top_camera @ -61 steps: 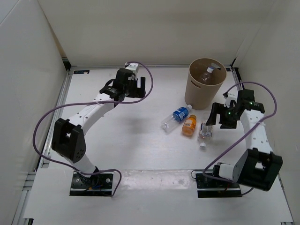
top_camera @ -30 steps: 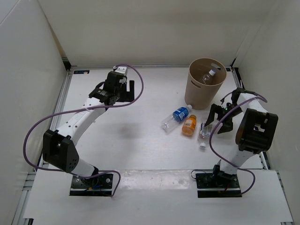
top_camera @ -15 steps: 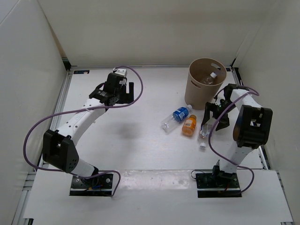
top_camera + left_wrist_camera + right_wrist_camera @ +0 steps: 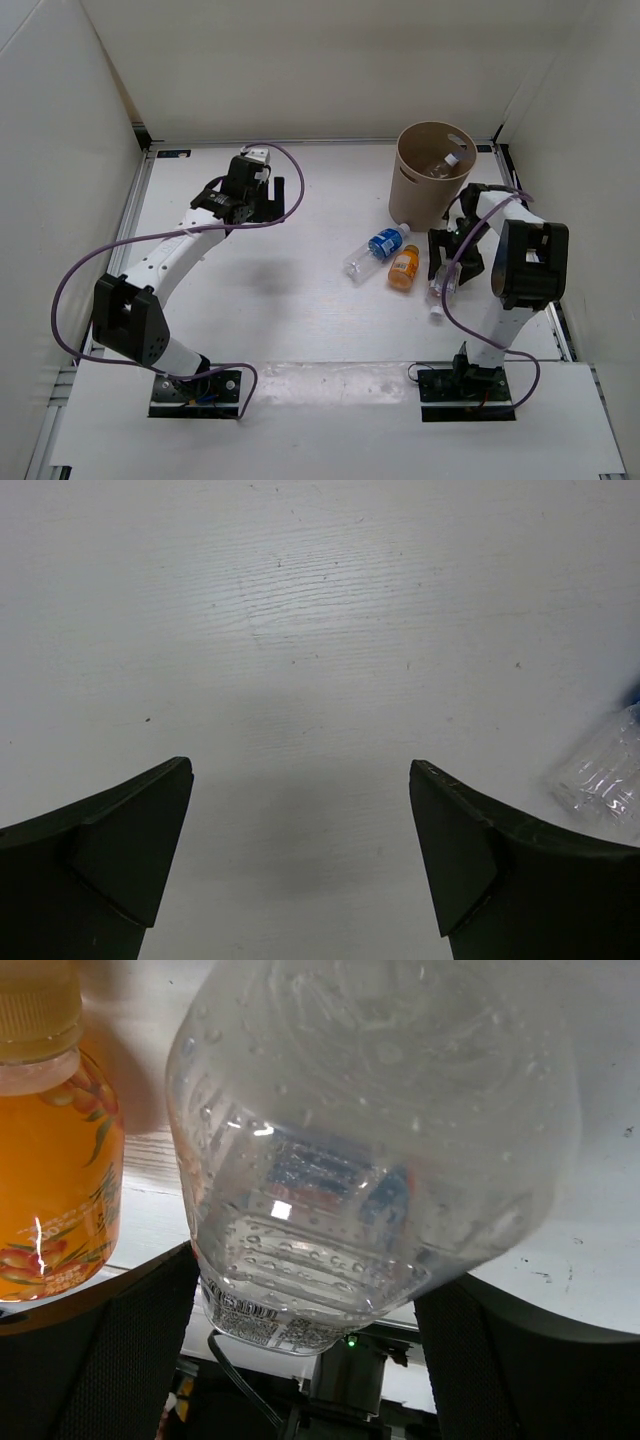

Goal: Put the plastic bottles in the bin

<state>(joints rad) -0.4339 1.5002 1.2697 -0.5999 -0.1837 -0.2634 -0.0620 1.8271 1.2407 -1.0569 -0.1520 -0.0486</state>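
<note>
The tan bin [image 4: 425, 195] stands at the back right with one clear white-capped bottle [image 4: 446, 165] inside. On the table in front of it lie the blue-label bottle [image 4: 378, 247], the short orange bottle [image 4: 403, 267] and a clear white-capped bottle [image 4: 440, 287]. My right gripper [image 4: 449, 258] is open, low over that clear bottle. In the right wrist view the bottle [image 4: 370, 1130] fills the gap between the fingers [image 4: 130, 1360], with the orange bottle [image 4: 50, 1140] to its left. My left gripper [image 4: 263, 196] is open and empty over bare table [image 4: 300, 770].
White walls close in the table at the back and on both sides. The right arm's elbow [image 4: 525, 262] stands close to the bin and the right wall. A clear bottle's end [image 4: 605, 775] shows at the right edge of the left wrist view.
My right gripper has swung left and down onto the clear bottle by the orange one. The bin has shifted slightly left. The left arm drew back left, then stayed still.
</note>
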